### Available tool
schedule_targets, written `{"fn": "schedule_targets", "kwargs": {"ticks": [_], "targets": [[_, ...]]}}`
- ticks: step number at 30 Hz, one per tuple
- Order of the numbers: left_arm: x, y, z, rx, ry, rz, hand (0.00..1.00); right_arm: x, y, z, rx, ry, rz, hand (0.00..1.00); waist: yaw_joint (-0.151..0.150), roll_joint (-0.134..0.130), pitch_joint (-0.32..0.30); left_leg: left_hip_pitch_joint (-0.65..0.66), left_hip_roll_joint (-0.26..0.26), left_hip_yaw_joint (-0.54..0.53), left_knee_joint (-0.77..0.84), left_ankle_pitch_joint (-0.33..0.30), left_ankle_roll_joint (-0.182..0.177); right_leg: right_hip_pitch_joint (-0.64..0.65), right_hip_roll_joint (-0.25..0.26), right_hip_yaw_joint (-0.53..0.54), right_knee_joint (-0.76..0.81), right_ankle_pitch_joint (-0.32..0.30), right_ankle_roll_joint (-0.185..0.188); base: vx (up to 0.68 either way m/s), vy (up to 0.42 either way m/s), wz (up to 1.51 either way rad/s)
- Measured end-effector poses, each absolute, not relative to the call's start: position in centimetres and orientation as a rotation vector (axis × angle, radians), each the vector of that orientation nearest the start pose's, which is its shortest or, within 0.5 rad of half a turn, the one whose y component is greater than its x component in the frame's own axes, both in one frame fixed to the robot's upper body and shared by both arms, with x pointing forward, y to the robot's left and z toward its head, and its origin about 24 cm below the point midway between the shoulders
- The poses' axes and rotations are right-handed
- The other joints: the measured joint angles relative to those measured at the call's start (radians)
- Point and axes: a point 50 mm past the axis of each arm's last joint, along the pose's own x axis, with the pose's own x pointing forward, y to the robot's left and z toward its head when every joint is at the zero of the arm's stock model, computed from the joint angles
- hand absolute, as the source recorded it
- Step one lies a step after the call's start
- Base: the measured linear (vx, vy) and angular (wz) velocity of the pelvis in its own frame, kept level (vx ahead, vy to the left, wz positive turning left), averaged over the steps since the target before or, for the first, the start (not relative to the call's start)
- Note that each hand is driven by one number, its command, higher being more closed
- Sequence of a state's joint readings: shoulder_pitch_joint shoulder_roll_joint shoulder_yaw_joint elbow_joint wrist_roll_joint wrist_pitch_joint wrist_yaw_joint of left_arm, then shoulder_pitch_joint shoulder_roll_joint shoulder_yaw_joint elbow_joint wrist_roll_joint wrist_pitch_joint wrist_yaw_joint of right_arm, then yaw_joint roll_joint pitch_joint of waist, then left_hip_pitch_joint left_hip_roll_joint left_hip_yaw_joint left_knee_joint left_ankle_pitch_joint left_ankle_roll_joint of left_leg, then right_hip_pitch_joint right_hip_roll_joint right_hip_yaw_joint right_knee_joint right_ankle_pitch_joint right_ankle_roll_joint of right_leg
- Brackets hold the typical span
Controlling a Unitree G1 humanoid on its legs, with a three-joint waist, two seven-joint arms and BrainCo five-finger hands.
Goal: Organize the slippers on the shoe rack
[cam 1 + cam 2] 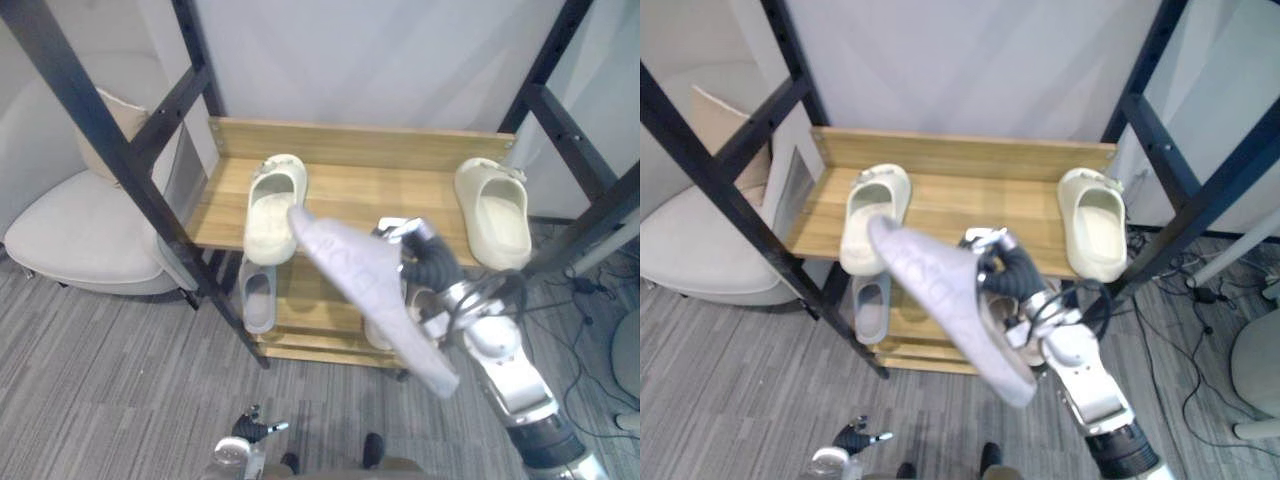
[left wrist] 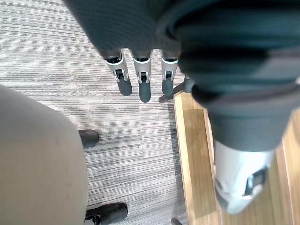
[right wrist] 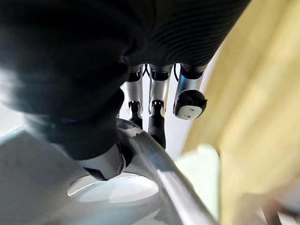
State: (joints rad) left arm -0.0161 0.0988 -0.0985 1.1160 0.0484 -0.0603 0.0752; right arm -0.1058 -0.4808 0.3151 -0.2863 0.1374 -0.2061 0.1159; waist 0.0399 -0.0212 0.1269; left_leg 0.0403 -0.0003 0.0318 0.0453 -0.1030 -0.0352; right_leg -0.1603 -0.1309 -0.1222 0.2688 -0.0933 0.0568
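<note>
The grey slipper point(image 1: 360, 275) is pinched by the right hand point(image 1: 430, 265) before the shoe rack point(image 1: 380, 185); it should be lowered level beside its grey mate point(image 1: 258, 296) on the lower shelf point(image 1: 305, 318). The left hand point(image 2: 140, 82) is seen open, low

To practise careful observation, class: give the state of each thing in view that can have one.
held grey slipper: in the air, tilted, gripped by the right hand.
right hand: shut on the held grey slipper.
left hand: open, holding nothing.
left cream slipper: sole down on the upper shelf.
right cream slipper: sole down on the same shelf.
lower grey slipper: resting on the lower shelf.
</note>
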Motion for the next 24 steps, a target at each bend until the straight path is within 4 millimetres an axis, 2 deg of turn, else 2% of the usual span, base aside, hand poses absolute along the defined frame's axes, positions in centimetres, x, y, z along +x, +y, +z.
{"fn": "schedule_targets", "kwargs": {"ticks": [1,2,3,5,6,8,11,13,17,21,24], "targets": [[12.7,18.1,-15.6,0.228,1.030,0.002,0.00,23.9,-12.2,12.9,-0.304,-0.462,0.560,1.00,0.000,-0.007,0.007,-0.015,-0.009,-0.001,0.024,-0.008,0.002,-0.023,-0.013,0.003,0.043,-0.018,0.001,-0.12,-0.029,0.30],[13.7,18.2,-15.3,0.235,1.008,0.005,0.00,23.7,-11.9,12.7,-0.320,-0.454,0.594,1.00,0.002,-0.021,0.035,-0.082,-0.030,-0.008,0.127,-0.046,0.001,-0.084,-0.045,0.006,0.147,-0.065,0.000,-0.12,-0.039,0.24],[13.9,18.2,-15.2,0.234,1.003,0.006,0.00,23.7,-11.9,12.6,-0.326,-0.452,0.601,1.00,0.002,-0.022,0.042,-0.098,-0.033,-0.010,0.156,-0.057,0.001,-0.094,-0.049,0.007,0.166,-0.072,-0.002,-0.18,-0.065,0.36],[16.1,17.8,-14.5,0.230,0.945,0.005,0.00,23.6,-11.8,12.3,-0.386,-0.436,0.647,1.00,0.008,-0.007,0.100,-0.245,-0.032,-0.021,0.376,-0.145,-0.004,-0.185,-0.065,-0.002,0.297,-0.127,-0.010,-0.23,-0.073,0.29],[16.3,17.8,-14.4,0.230,0.939,0.004,0.00,23.7,-11.8,12.3,-0.396,-0.437,0.652,1.00,0.008,-0.006,0.107,-0.260,-0.031,-0.022,0.397,-0.152,-0.006,-0.197,-0.066,-0.004,0.311,-0.132,-0.011,-0.25,-0.074,0.26],[18.1,17.6,-13.6,0.233,0.888,0.003,0.00,24.1,-12.2,12.0,-0.450,-0.411,0.665,1.00,0.008,-0.006,0.148,-0.371,-0.022,-0.041,0.541,-0.214,-0.011,-0.276,-0.075,-0.026,0.412,-0.186,-0.015,-0.19,-0.058,0.31],[19.6,17.8,-12.8,0.215,0.840,0.024,0.00,24.2,-12.5,12.0,-0.496,-0.403,0.683,1.00,0.008,-0.012,0.184,-0.459,-0.008,-0.044,0.627,-0.236,-0.018,-0.350,-0.081,-0.035,0.489,-0.209,-0.023,-0.11,-0.062,0.21],[20.5,17.9,-12.3,0.199,0.815,0.041,0.00,24.6,-12.8,12.5,-0.528,-0.413,0.682,1.00,0.006,-0.015,0.201,-0.518,-0.008,-0.046,0.694,-0.256,-0.024,-0.405,-0.093,-0.037,0.552,-0.230,-0.027,-0.06,-0.036,0.15],[23.4,17.7,-10.4,0.186,0.711,0.048,0.00,26.5,-13.9,13.6,-0.608,-0.421,0.626,1.00,-0.010,-0.009,0.246,-0.688,-0.009,-0.052,0.891,-0.305,-0.030,-0.540,-0.132,-0.058,0.731,-0.292,-0.048,-0.07,-0.012,0.39],[26.6,18.9,-7.5,0.126,0.582,0.137,0.00,28.9,-14.6,16.1,-0.688,-0.496,0.504,1.00,-0.006,-0.003,0.323,-0.832,0.008,-0.048,1.044,-0.318,-0.015,-0.648,-0.155,-0.082,0.868,-0.339,-0.069,-0.08,-0.010,0.35],[27.5,20.0,-6.4,0.091,0.529,0.207,0.00,29.9,-14.9,17.9,-0.663,-0.555,0.413,1.00,-0.002,-0.005,0.337,-0.913,0.023,-0.042,1.120,-0.344,-0.016,-0.728,-0.165,-0.080,0.950,-0.369,-0.081,-0.12,-0.043,0.14]]}}
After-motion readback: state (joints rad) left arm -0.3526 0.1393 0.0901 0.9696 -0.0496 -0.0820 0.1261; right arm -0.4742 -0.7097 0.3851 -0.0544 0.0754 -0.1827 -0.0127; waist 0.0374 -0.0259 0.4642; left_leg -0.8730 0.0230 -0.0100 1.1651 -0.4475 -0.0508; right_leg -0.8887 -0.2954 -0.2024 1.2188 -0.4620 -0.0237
